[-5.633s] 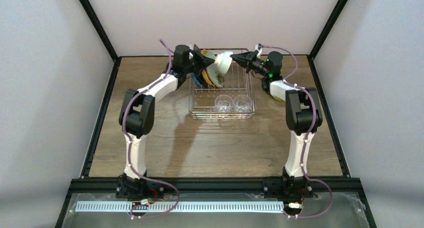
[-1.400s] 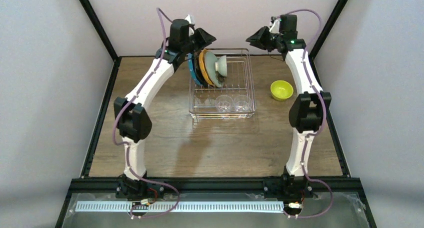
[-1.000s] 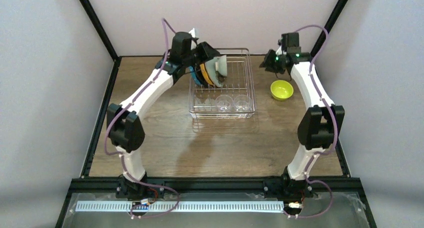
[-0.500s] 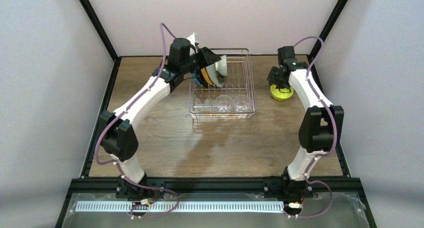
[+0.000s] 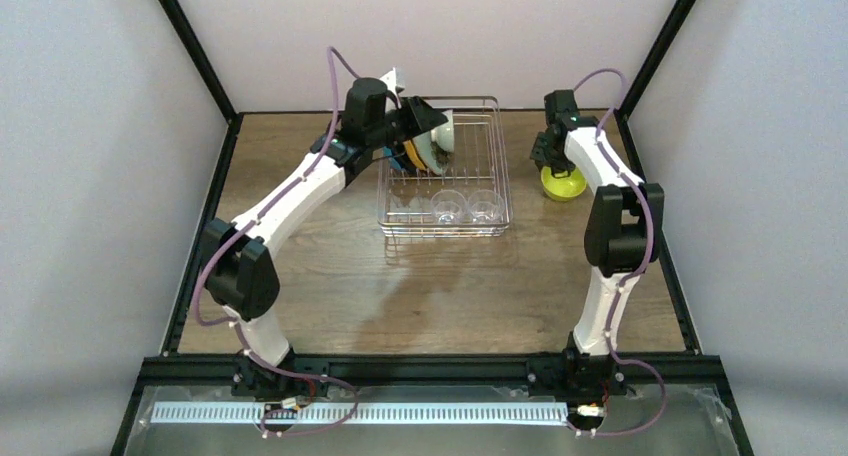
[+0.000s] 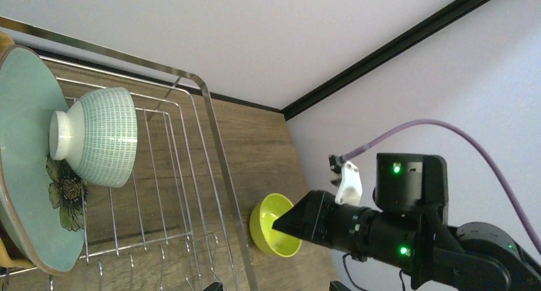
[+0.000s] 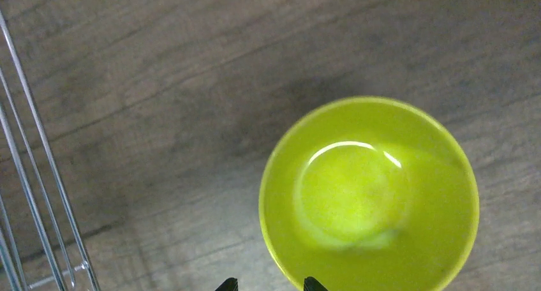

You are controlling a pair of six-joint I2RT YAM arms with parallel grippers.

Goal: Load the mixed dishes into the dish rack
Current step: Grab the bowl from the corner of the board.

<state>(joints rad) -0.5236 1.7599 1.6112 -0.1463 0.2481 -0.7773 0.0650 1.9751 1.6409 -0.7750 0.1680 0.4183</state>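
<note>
The dish rack (image 5: 500, 166) holds blue, orange and pale green plates (image 5: 412, 148) standing on edge at its back left. A mint bowl (image 5: 446, 132) leans on them. Clear glass cups (image 5: 447, 207) stand at the rack's front. My left gripper (image 5: 424, 118) hovers open over the plates, holding nothing. In the left wrist view the mint bowl (image 6: 96, 144) rests against the flowered green plate (image 6: 25, 195). The yellow-green bowl (image 5: 564, 184) sits on the table right of the rack. My right gripper (image 7: 269, 283) is open just above that bowl (image 7: 370, 195), its tips astride the near rim.
The rack's rim wire (image 6: 217, 157) runs between the plates and the yellow-green bowl (image 6: 271, 227). The rack's wires (image 7: 38, 195) lie just left of the bowl in the right wrist view. Black frame rails (image 5: 650, 176) border the wooden table (image 5: 420, 286).
The right arm has come down from high at the back onto the yellow-green bowl, its jaws narrowing a little. The left gripper let go of the mint bowl earlier and stays over the plates.
</note>
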